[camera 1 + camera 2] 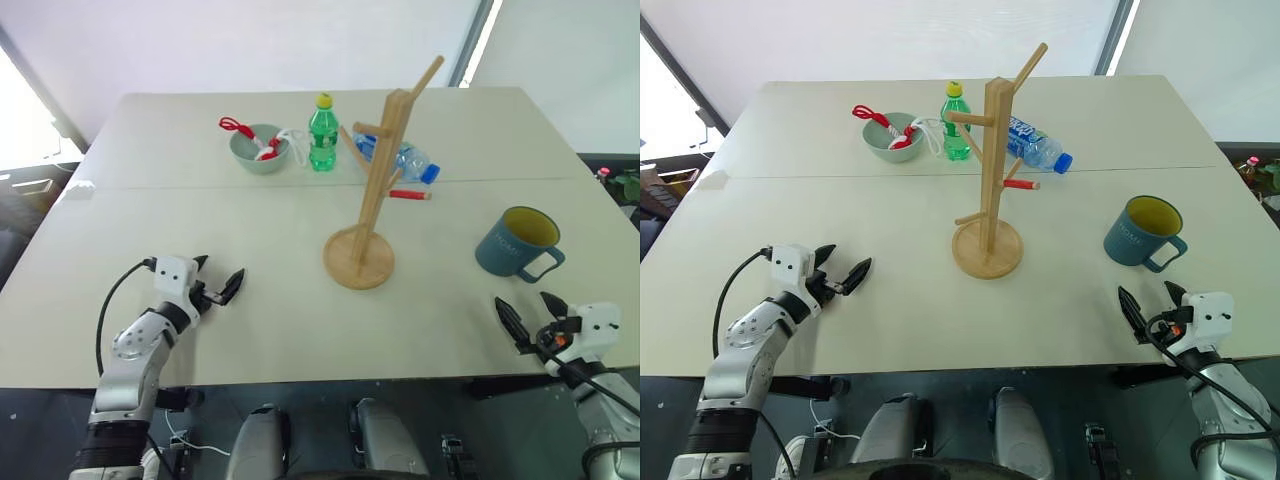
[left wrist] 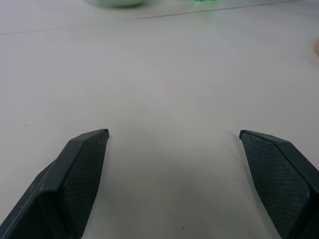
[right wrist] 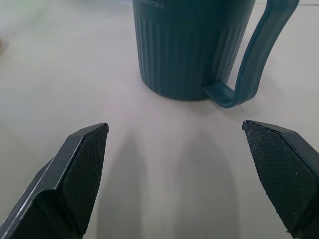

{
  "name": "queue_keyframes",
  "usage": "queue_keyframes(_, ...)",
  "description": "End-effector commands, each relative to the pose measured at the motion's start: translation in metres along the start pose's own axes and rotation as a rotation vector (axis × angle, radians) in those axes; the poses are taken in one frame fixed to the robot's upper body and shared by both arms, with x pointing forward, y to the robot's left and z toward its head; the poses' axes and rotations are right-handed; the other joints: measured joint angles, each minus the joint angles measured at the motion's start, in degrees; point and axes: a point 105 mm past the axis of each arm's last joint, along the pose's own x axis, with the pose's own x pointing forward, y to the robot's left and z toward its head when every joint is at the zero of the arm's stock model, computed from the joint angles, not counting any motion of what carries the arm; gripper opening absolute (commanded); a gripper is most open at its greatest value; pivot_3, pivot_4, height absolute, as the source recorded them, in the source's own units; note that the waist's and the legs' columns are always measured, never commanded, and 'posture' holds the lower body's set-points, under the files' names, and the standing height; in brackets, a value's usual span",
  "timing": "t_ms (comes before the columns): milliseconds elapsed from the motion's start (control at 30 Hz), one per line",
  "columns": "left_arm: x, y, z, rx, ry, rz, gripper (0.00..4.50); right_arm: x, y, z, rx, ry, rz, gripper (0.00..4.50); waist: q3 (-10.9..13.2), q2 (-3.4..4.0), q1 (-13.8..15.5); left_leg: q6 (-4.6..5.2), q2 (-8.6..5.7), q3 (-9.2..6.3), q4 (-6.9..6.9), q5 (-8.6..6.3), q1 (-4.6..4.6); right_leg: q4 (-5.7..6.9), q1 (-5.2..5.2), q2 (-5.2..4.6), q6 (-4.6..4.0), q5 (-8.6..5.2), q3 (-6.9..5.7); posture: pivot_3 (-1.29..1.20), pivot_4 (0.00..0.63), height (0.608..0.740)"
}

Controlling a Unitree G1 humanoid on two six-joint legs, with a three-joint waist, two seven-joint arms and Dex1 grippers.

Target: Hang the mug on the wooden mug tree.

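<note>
Mug-hanging has not begun: both arms sit at the near edge of the table. At far left, the left gripper rests low over bare tabletop, its two black fingers spread apart and empty. Further back stand a grey-green bowl with a red-handled item in it and a green bottle. In the middle rises the wooden mug tree, its post leaning, pegs all bare; a clear water bottle lies behind it. To the right sits the mug, upright, well apart from the tree, its handle turned toward the right gripper, whose fingers gape wide just short of it. Likely risks: a grip on the thin loop handle could let the mug swing, and pushing it onto a peg could tip the slanted stand on its small base.
</note>
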Motion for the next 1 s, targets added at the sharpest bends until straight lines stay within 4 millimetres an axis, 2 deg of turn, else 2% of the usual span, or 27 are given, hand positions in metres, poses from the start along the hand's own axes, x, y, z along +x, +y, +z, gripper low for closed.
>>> queue_keyframes(33, 0.002, 0.000, 0.008, 0.020, -0.025, -0.005, 4.50, -0.002, -0.004, 0.013, -0.042, -0.039, -0.006, 4.47, 0.0, 0.00, 0.0, 0.00, 0.00, 0.00, 0.00, 0.00, 0.00, 0.00, 0.00, 0.00, 0.00, 0.00, -0.01, 0.00, 0.150, 0.740)
queue_keyframes(167, 0.005, -0.002, 0.010, 0.012, -0.030, -0.018, 4.50, -0.005, -0.003, 0.014, -0.044, -0.045, -0.012, 4.47, 0.0, -0.01, 0.0, 0.00, 0.00, 0.00, 0.00, 0.00, -0.03, -0.02, -0.01, 0.01, 0.00, 0.00, -0.03, 0.00, 0.150, 0.740)
queue_keyframes(300, 0.009, -0.014, 0.017, 0.006, -0.040, -0.096, 4.50, -0.007, -0.003, 0.015, -0.047, -0.041, -0.030, 4.47, 0.0, -0.01, 0.0, 0.00, 0.00, 0.00, 0.00, 0.00, -0.04, -0.03, -0.02, 0.01, 0.00, 0.00, -0.04, 0.00, 0.150, 0.740)
queue_keyframes(533, 0.009, -0.072, 0.045, -0.024, -0.120, -0.443, 4.50, -0.011, -0.001, 0.019, -0.046, -0.049, -0.045, 4.47, 0.0, -0.02, 0.0, 0.00, -0.01, 0.01, 0.00, 0.00, -0.08, -0.05, -0.04, 0.00, 0.00, 0.00, -0.03, 0.00, 0.150, 0.740)
queue_keyframes(600, 0.005, -0.096, 0.052, -0.017, -0.134, -0.574, 4.50, -0.012, -0.001, 0.020, -0.044, -0.055, -0.052, 4.47, 0.0, -0.02, 0.0, 0.00, -0.01, 0.01, 0.00, 0.00, -0.08, -0.05, -0.04, 0.00, 0.00, 0.00, -0.02, 0.00, 0.150, 0.740)
queue_keyframes(667, -0.009, -0.139, 0.055, 0.059, -0.120, -0.840, 4.50, -0.010, -0.001, 0.022, -0.034, -0.070, -0.075, 4.47, 0.0, -0.02, 0.0, 0.00, -0.01, 0.01, -0.01, 0.00, -0.08, -0.06, -0.04, 0.00, -0.01, 0.00, 0.01, 0.00, 0.150, 0.740)
queue_keyframes(733, -0.017, -0.158, 0.054, 0.085, -0.108, -0.964, 4.50, -0.011, -0.002, 0.023, -0.028, -0.076, -0.095, 4.47, 0.0, 0.05, 0.0, 0.00, -0.02, 0.01, -0.02, 0.00, -0.10, -0.08, -0.06, 0.02, -0.01, -0.01, 0.02, 0.00, 0.150, 0.740)
queue_keyframes(867, -0.019, -0.182, 0.067, 0.062, -0.140, -1.086, 4.50, -0.011, -0.008, 0.022, -0.007, -0.091, -0.178, 4.47, 0.0, 0.05, 0.0, 0.00, -0.02, 0.01, -0.02, 0.00, -0.11, -0.09, -0.07, 0.05, -0.01, -0.01, 0.03, 0.00, 0.150, 0.740)
queue_keyframes(1000, -0.019, -0.189, 0.071, 0.085, -0.155, -1.124, 4.50, -0.008, -0.013, 0.025, 0.042, -0.136, -0.254, 4.47, 0.0, 0.10, -0.2, 0.01, 0.00, 0.01, -0.01, 0.00, -0.11, -0.09, -0.08, 0.22, -0.01, -0.01, 0.01, 0.00, 0.150, 0.740)
